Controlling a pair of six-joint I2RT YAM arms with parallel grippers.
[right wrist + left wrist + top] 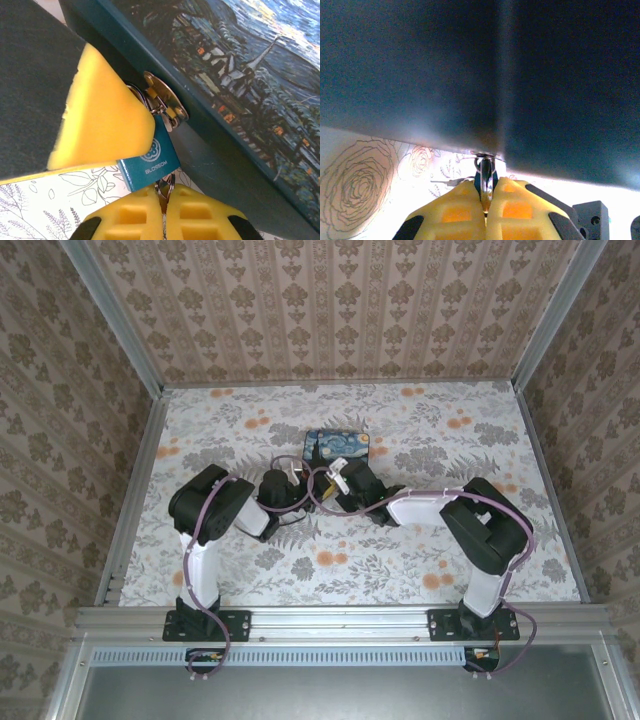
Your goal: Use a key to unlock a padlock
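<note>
Overhead view: two robot arms reach in over a flower-patterned table (400, 570) and meet at the near face of a blue painted box (337, 443). The left gripper (297, 474) and right gripper (330, 476) sit just beside each other, too small here to judge how far they are open. Left wrist view: the left gripper's yellow fingers (460, 210) are pressed together, pinching a thin metal loop directly ahead of them that runs up to the box's dark side. This is probably the padlock (486, 172) seen edge-on, held to steady it. Right wrist view: the teal padlock (150, 162), marked BLOSSOM, hangs from a round metal hasp (167, 100) on the box, directly above the right gripper's tips. Those fingers are closed on the key (164, 187), which meets the padlock's underside, likely ready for turning. Whether it is seated in the keyhole cannot be told. The left gripper's yellow finger lies up and to the left, against the padlock's top corner.
</note>
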